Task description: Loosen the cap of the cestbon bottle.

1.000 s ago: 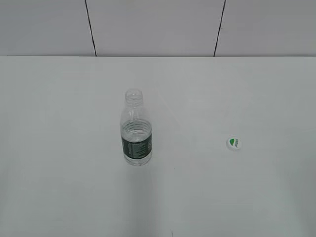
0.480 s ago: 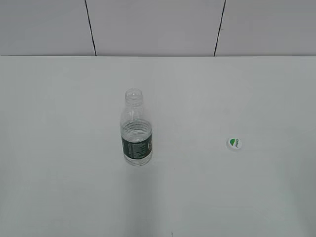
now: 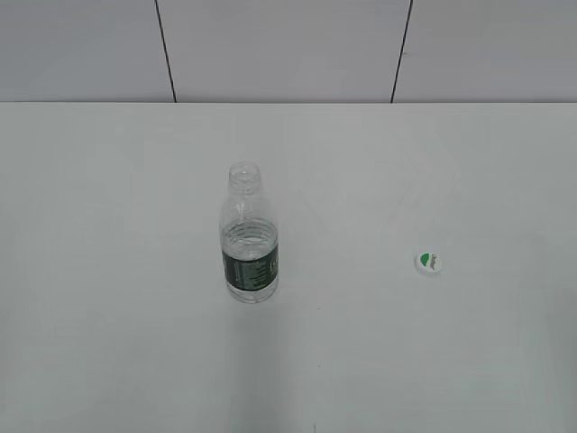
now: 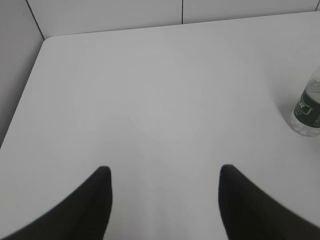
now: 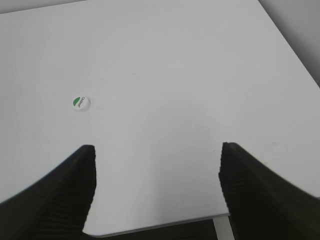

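Exterior view shows the bottle (image 3: pixel 249 236) standing upright near the middle of the desk (image 3: pixel 108 343) with its neck bare, and the cap (image 3: pixel 428 262) lying well apart to its right. The cap is already fully off, so nothing seems left to do. The left pincer (image 4: pixel 165 175) and right pincer (image 5: pixel 156 155) both hang wide and hold nothing.

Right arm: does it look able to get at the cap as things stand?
Probably yes. The cap lies alone on the bare table, ahead and left of the open right gripper, with nothing between them.
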Tool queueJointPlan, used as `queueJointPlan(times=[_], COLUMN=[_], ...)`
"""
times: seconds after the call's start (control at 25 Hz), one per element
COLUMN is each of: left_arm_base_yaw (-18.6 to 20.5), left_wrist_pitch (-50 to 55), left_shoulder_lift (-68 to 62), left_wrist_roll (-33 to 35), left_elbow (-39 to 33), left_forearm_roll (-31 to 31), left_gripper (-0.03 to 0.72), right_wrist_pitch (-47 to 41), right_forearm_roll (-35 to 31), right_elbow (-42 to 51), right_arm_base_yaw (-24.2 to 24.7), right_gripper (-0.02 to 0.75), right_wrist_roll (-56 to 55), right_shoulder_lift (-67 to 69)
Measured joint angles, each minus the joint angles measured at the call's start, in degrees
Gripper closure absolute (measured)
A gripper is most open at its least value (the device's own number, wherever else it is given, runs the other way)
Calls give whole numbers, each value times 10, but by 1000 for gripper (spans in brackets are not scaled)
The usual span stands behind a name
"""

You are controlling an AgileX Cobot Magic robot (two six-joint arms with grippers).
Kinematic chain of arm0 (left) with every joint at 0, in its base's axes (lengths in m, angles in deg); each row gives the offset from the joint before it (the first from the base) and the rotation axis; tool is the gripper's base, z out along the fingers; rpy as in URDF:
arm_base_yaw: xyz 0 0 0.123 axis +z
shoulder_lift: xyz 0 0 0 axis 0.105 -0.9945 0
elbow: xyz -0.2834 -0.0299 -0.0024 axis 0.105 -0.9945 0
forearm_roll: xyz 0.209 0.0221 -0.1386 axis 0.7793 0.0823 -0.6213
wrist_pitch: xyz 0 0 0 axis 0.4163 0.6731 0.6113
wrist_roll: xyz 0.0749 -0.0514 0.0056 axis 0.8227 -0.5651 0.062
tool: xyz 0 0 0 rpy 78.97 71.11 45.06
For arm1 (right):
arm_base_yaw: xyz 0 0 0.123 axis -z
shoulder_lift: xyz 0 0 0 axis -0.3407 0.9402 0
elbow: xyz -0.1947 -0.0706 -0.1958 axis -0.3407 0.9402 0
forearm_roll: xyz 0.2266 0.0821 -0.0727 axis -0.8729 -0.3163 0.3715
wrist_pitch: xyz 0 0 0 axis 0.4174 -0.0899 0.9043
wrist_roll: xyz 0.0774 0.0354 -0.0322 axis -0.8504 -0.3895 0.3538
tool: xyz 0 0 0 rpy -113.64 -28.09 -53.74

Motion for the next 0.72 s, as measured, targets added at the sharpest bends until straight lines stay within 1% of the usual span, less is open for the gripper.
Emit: queueJointPlan(times=[0.24, 0.4, 0.52, 0.72], left_arm_base_yaw=[2, 22, 37, 39], left_wrist_pitch=[0, 0, 0, 0], left_shoulder_lift=[0, 0, 0, 0], left_wrist_roll=[0, 0, 0, 0], left_elbow=[0, 0, 0, 0], left_forearm_roll=[-3, -3, -3, -3], left_gripper=[290, 293, 312, 335], right_wrist_pitch=[0, 0, 0, 0], right_forearm_roll=[0, 0, 0, 0], right_elbow=[0, 0, 0, 0], right_arm_base_yaw=[10, 10, 10, 10], right_gripper=[147, 147, 147, 147], right_wrist_roll=[0, 0, 0, 0], right_shoulder_lift=[0, 0, 0, 0])
